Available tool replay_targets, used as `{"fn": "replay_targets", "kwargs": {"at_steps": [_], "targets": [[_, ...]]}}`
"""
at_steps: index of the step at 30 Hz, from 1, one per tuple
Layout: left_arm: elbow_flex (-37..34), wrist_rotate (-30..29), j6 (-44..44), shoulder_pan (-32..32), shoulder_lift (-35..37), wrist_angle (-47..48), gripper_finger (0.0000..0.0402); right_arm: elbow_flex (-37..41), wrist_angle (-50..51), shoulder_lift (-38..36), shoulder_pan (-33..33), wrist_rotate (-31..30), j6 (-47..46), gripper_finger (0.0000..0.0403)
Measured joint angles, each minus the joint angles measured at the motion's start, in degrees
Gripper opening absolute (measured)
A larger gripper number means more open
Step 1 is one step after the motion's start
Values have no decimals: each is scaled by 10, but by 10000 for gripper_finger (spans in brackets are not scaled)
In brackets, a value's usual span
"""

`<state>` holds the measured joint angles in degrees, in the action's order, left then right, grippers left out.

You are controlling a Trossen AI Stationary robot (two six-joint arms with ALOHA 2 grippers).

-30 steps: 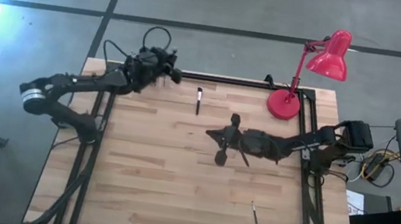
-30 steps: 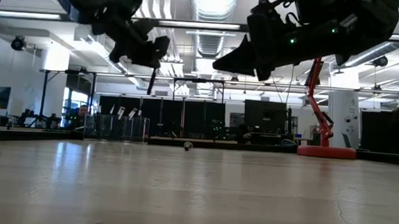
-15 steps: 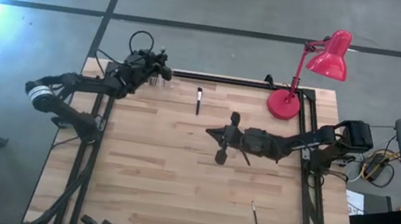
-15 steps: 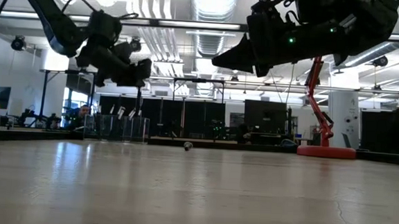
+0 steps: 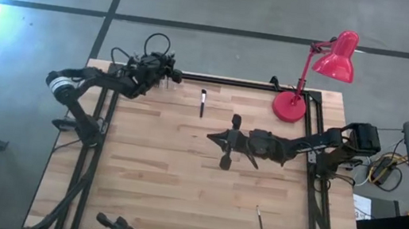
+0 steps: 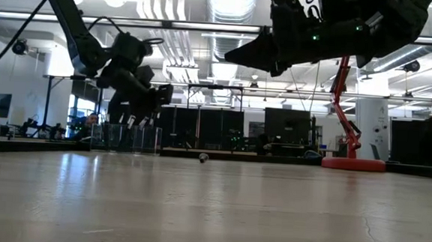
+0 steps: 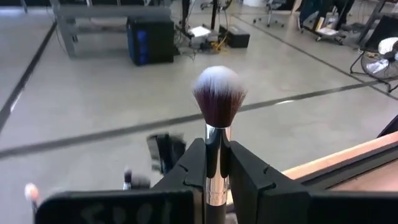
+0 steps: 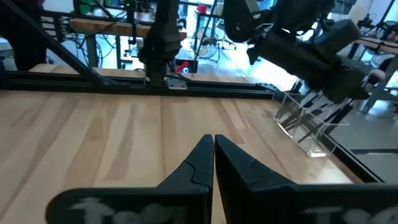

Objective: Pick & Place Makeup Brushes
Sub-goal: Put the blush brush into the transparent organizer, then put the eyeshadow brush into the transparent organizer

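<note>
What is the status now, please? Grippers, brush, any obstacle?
Left gripper shut on makeup brush, over clear holder at table's far left corner. Right gripper shut, empty, mid-table. Two brushes lie on table. Nothing in the way.

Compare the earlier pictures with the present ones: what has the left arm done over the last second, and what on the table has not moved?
The left gripper, clamped on a makeup brush, has dropped lower over the clear holder at the table's far left corner. The right gripper stays shut and empty over mid-table. The two loose brushes and the red lamp have not moved.
</note>
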<state>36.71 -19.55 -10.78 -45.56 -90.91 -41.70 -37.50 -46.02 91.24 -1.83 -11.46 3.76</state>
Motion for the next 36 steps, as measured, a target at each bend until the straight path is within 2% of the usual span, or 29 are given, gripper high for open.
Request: {"fn": "replay_targets", "kwargs": {"at_steps": [7,14,24,32,36], "targets": [[8,0,-39,0,0,70,53,0,2,0,0,0,14,8],[8,6,-75,0,1,93,57,1,9,0,0,0,13,8],[36,6,-88,0,13,180,82,1,13,0,0,0,9,8],[35,39,-69,3,87,230,87,1,24,0,0,0,5,9],[26,48,-46,33,147,274,82,-4,77,-14,0,-9,6,9]]}}
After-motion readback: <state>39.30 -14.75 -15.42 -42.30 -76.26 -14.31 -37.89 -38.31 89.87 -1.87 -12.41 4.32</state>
